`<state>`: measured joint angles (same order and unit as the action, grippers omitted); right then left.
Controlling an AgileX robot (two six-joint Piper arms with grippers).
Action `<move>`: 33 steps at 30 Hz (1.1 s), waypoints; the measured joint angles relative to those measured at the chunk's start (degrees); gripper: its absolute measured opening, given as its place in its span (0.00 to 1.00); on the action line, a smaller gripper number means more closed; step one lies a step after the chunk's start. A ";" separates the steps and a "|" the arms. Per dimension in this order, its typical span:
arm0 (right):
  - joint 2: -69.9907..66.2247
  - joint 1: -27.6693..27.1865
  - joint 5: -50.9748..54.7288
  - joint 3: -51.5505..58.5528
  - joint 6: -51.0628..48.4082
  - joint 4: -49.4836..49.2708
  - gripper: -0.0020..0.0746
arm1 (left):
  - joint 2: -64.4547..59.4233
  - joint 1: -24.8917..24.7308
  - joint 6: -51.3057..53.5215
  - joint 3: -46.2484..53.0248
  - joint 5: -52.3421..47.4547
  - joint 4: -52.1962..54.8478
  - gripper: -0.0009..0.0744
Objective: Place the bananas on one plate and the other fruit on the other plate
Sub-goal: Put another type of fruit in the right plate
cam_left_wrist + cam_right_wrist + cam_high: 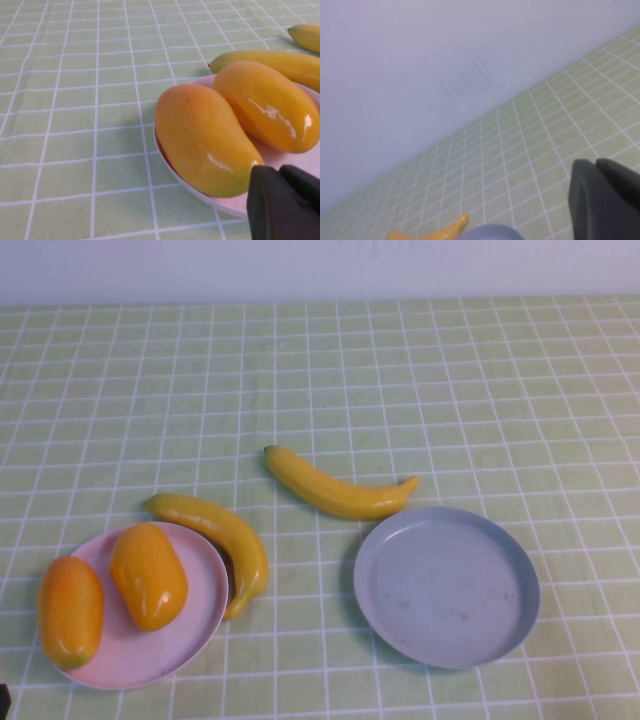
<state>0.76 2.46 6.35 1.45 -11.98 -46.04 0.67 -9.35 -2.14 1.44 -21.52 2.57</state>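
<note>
Both mangoes (pixel 148 575) sit on the pink plate (pixel 190 640); two bananas (pixel 340 492) lie on the bench (pixel 450 390), grey plate (pixel 445 585) empty. Bananas look light, stiff, slick: grasp mid-length. Left gripper (pixel 282 200) near the pink plate and right gripper (pixel 605 200) near the grey plate, both pressed together, empty.

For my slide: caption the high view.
Two mangoes on the pink plate; two bananas on the tablecloth beside the empty grey-blue plate.

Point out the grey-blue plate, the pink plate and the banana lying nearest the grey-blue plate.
Grey-blue plate (pixel 447 585): high view, bare centre.
Pink plate (pixel 205 585): high view, bare inner surface.
Banana (pixel 335 490): high view, mid-body.
</note>
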 joint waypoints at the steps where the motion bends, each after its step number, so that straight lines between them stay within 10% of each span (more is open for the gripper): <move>1: 0.00 0.00 -0.68 0.00 0.00 -1.38 0.01 | 0.00 0.00 0.00 0.00 0.00 0.00 0.01; 11: -6.06 0.00 9.17 -9.70 -0.15 -1.64 0.01 | 0.00 0.00 0.00 0.00 0.00 0.00 0.01; 26: -51.38 0.47 39.81 -41.88 -10.54 8.58 0.01 | 0.00 0.00 0.00 0.00 0.00 0.00 0.01; 33: -68.64 12.17 41.85 -54.71 -11.62 13.10 0.01 | 0.00 0.00 0.00 0.00 0.00 0.00 0.01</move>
<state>-67.88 14.63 48.20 -53.26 -23.60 -32.94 0.67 -9.35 -2.14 1.44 -21.52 2.57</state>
